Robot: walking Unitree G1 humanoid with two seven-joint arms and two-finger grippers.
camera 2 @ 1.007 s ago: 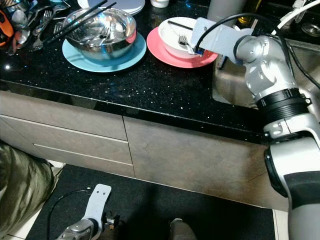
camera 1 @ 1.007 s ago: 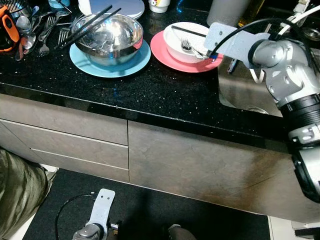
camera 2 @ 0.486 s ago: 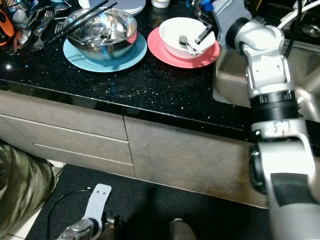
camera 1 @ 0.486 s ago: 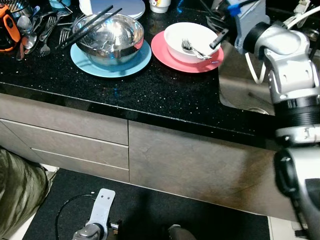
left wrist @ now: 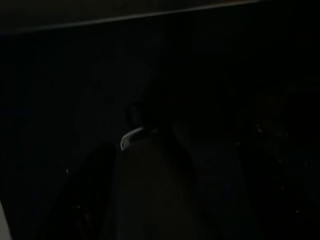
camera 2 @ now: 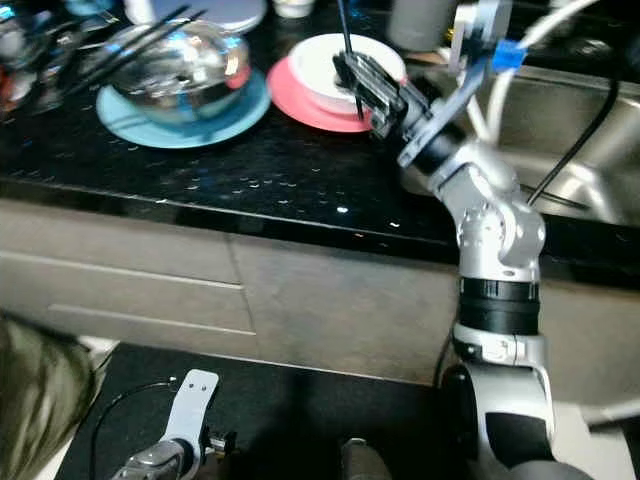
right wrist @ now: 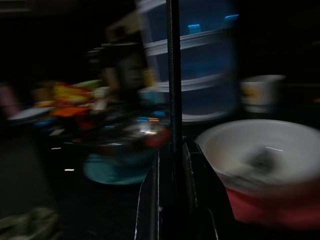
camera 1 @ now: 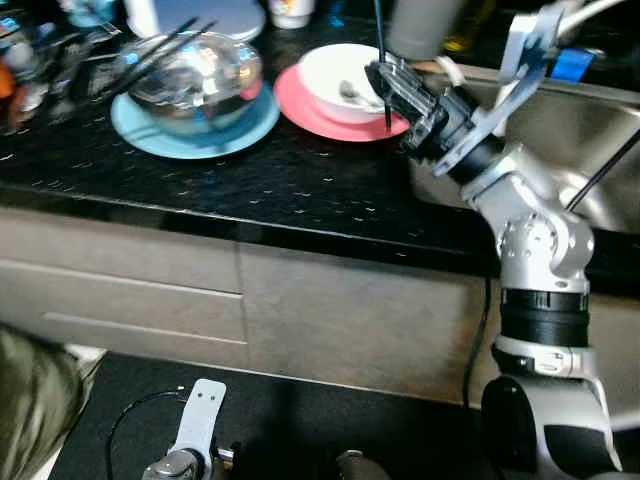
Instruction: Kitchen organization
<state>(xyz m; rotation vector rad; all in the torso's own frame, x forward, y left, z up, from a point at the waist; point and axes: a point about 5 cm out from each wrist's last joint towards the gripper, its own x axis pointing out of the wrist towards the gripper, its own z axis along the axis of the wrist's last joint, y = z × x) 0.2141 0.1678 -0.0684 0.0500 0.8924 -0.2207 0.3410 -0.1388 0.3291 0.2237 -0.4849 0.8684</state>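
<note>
Item: black chopstick (camera 1: 381, 45); thin, straight, dark, matt; long axis near upright, lower tip hanging just over the near rim of the pink plate (camera 1: 300, 105), upper end running out of the top of the head views; clamped between the two black fingers of the right gripper (camera 1: 392, 88), which are closed on its lower part; in the right wrist view the stick (right wrist: 173, 75) rises straight out from between the fingers (right wrist: 150, 200).

Relation governing the next move, as judged: sink (camera 1: 590, 140) lies to the gripper's right, white bowl (camera 1: 335, 78) with fork just to its left; right arm alone is near.

Left gripper (camera 1: 185, 455): hangs idle low by the floor mat; finger state cannot be told.
</note>
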